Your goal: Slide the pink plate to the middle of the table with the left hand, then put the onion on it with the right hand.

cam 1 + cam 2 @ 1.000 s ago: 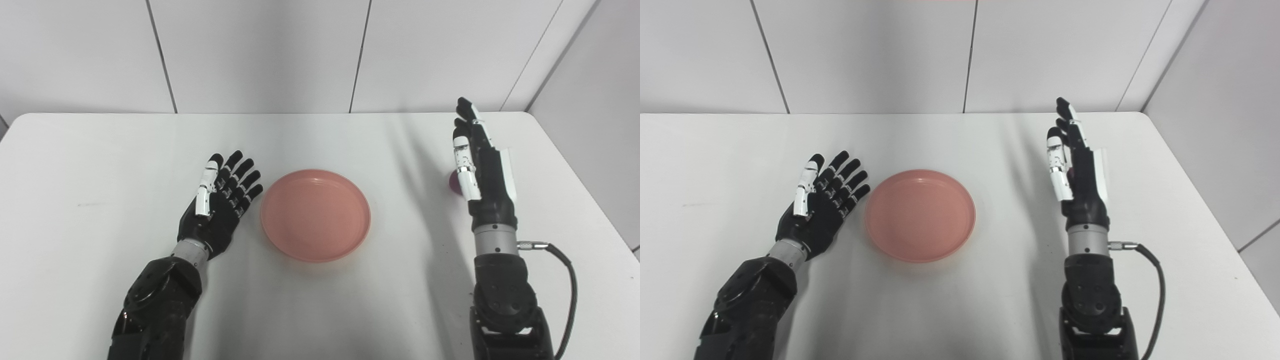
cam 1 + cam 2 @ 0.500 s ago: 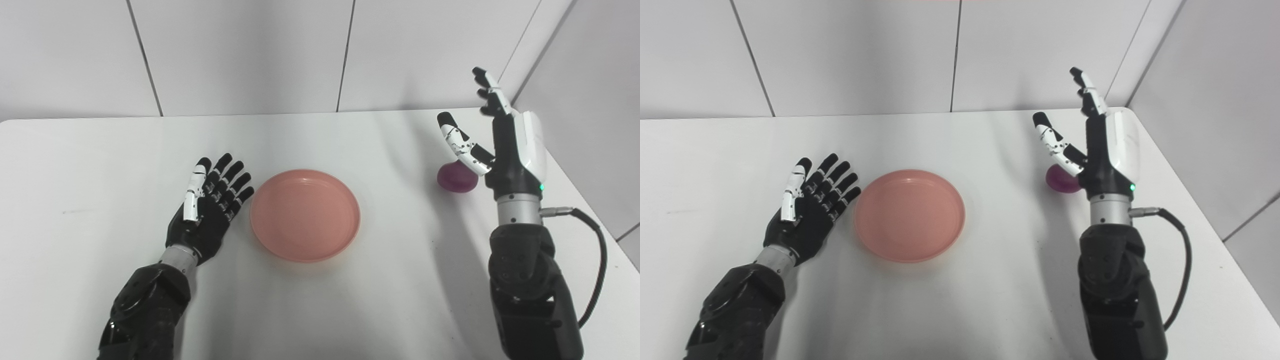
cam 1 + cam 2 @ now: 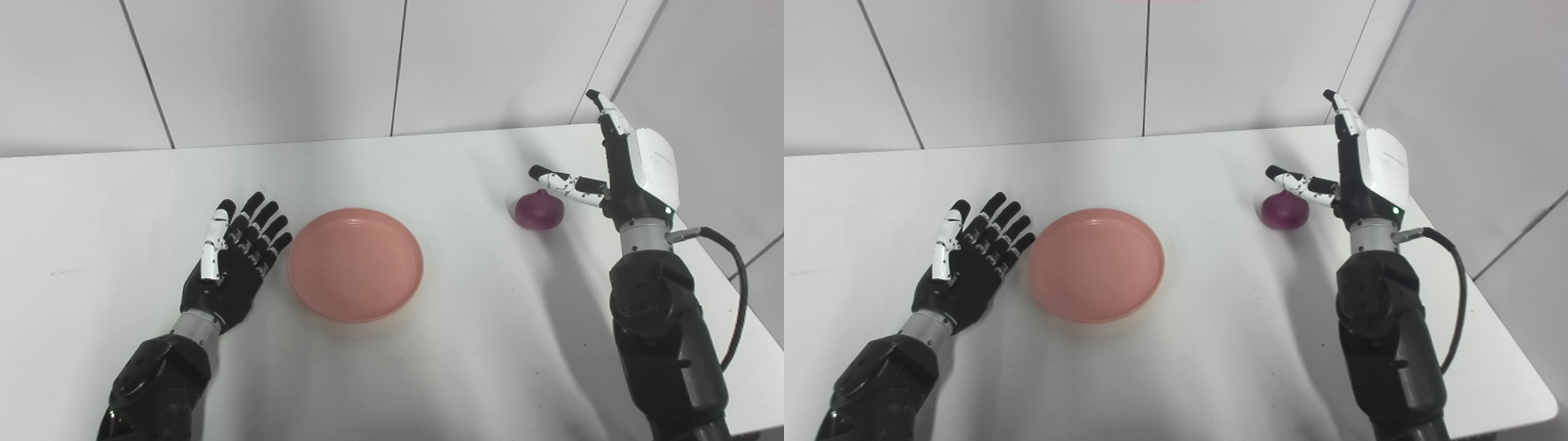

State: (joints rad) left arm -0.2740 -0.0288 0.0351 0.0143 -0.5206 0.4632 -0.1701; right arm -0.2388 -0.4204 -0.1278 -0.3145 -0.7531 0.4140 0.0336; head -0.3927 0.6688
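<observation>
The pink plate lies empty near the middle of the white table. My left hand lies open and palm up just left of the plate, close to its rim. The purple onion sits on the table at the right. My right hand is open and raised just right of the onion, fingers pointing up, its thumb reaching out over the onion's top. Both also show in the right eye view: the onion and the right hand.
The table's right edge runs close to my right arm, with a black cable looping off the wrist. White wall panels stand behind the table's far edge.
The camera has swung right, shifting the whole picture left. My right hand has risen and moved to the onion's right side, uncovering it, with the thumb spread over it. The left hand has stayed open by the plate.
</observation>
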